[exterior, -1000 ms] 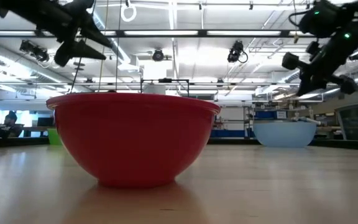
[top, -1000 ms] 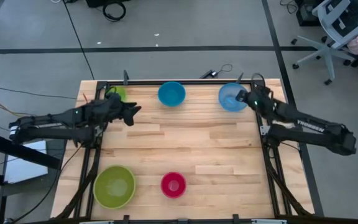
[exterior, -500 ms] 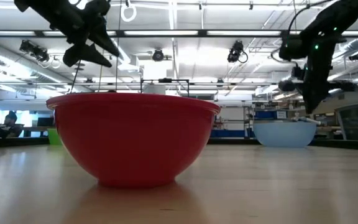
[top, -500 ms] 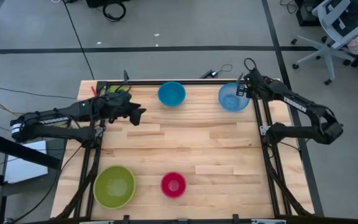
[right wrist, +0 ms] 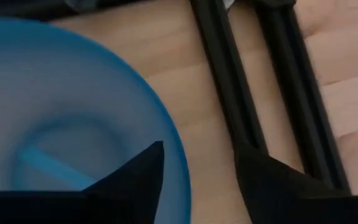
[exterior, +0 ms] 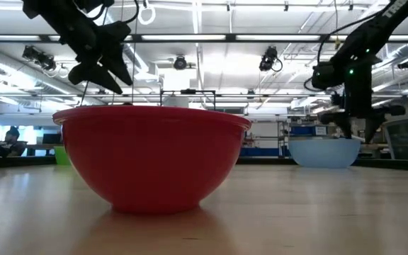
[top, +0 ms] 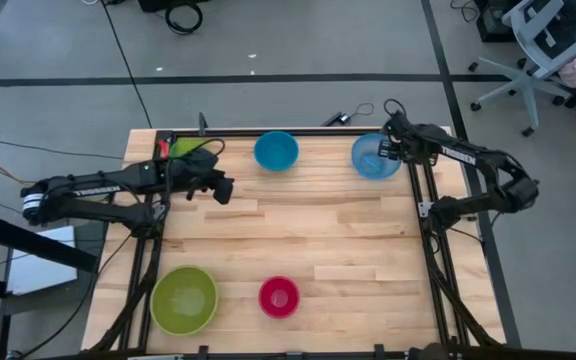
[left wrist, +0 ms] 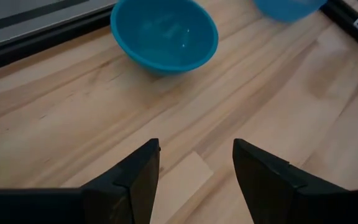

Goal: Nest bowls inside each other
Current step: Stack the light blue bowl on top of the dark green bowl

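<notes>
Five bowls stand on the wooden table (top: 348, 235). The small lime-green bowl (top: 184, 148), the bright blue bowl (top: 276, 151) and the light translucent blue bowl (top: 371, 157) line the far edge. The large lime-green bowl (top: 184, 299) and the pink-red bowl (top: 279, 297) sit at the near edge. My right gripper (right wrist: 199, 147) is open and points down over the light blue bowl's right rim (right wrist: 178, 155), one finger above the inside and one outside. My left gripper (left wrist: 196, 167) hangs open above bare wood, left of the bright blue bowl (left wrist: 165, 34).
A black metal frame (top: 423, 200) runs along the table's edges, close beside the light blue bowl on its right. The middle of the table is bare wood. An office chair (top: 543, 50) stands on the floor beyond the far right corner.
My right gripper has stayed by the light blue bowl's right rim, tipped steeply downward, sunk and opened. My left gripper has crept toward the table's right, nearer the bright blue bowl, and tipped further down. The bowls have not moved.
</notes>
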You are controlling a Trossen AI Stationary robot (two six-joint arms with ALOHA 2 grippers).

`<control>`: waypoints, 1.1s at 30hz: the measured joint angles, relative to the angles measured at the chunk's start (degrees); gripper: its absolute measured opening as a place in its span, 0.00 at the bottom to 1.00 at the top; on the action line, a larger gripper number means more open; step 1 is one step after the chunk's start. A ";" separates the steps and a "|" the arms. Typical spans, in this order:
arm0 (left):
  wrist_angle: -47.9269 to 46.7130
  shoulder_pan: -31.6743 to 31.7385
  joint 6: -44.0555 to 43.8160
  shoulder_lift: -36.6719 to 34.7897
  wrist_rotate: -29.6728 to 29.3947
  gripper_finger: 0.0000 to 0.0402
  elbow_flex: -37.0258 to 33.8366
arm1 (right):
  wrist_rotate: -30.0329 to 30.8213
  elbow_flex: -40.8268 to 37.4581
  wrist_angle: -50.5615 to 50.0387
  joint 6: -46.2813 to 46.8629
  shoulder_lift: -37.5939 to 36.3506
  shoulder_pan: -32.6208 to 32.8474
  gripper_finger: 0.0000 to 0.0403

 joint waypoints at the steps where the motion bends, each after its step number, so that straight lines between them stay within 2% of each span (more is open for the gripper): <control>1: 0.00 0.00 -0.01 0.21 -0.06 0.51 0.00 | -0.58 0.00 0.37 0.15 1.24 -0.01 0.51; 4: 0.07 0.00 -0.17 0.66 -0.13 0.51 0.00 | -2.89 0.00 1.27 0.80 4.77 0.00 0.50; 6: -0.20 0.00 -0.61 0.74 -0.13 0.51 0.00 | -3.97 -0.04 1.21 0.41 6.40 0.49 0.44; 8: -0.14 0.00 -1.46 0.72 -0.13 0.51 0.00 | -5.30 -0.04 1.73 -0.70 7.22 1.53 0.34; 11: -0.12 0.00 -3.95 0.65 -0.13 0.51 0.00 | -7.01 -0.05 3.10 -1.55 6.33 4.14 0.11; 13: 0.19 0.00 -5.62 0.61 -0.10 0.51 0.00 | -7.08 0.22 5.94 -1.38 4.07 7.18 0.04; 17: 2.29 0.00 -7.53 0.98 -0.07 0.51 -0.02 | -6.51 -0.07 8.32 2.75 -0.95 15.44 0.04; 23: 14.02 0.00 -7.17 2.29 1.30 0.51 -0.05 | 2.44 2.29 11.30 5.93 -5.17 33.00 0.03; 28: 28.34 -0.02 -3.36 5.33 5.41 0.51 0.00 | 12.75 6.79 12.93 9.32 -3.47 44.95 0.03; 33: 35.25 -1.62 1.11 8.26 5.92 0.51 -0.04 | 20.28 13.24 14.08 7.55 2.53 50.29 0.03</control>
